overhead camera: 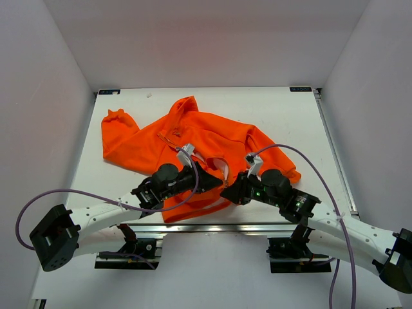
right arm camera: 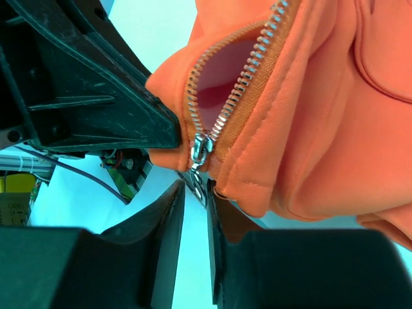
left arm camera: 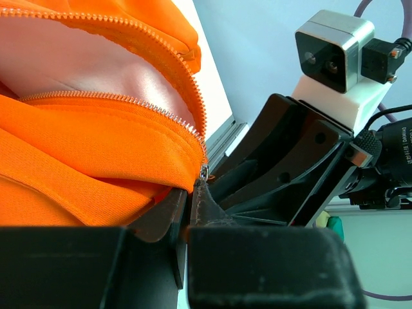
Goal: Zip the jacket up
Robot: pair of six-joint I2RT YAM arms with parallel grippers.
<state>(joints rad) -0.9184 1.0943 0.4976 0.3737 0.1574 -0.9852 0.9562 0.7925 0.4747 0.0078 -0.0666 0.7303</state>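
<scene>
The orange jacket (overhead camera: 193, 138) lies crumpled on the white table (overhead camera: 290, 116), its front zipper mostly open over the pale lining (left arm camera: 96, 71). Both grippers meet at the near hem. My left gripper (overhead camera: 211, 182) is shut on the jacket's hem beside the zipper's bottom end, as the left wrist view shows (left arm camera: 191, 190). My right gripper (overhead camera: 226, 191) faces it. In the right wrist view it (right arm camera: 195, 193) stands narrowly open, with the silver zipper slider (right arm camera: 201, 149) just above and its pull tab hanging between the fingertips. The zipper teeth (right arm camera: 248, 71) run apart above the slider.
White walls enclose the table on three sides. A metal rail (overhead camera: 212, 227) runs along the near edge under the hem. Purple cables (overhead camera: 325, 183) loop from both wrists. The right arm's body (left arm camera: 290, 161) fills the space just beyond the left fingers.
</scene>
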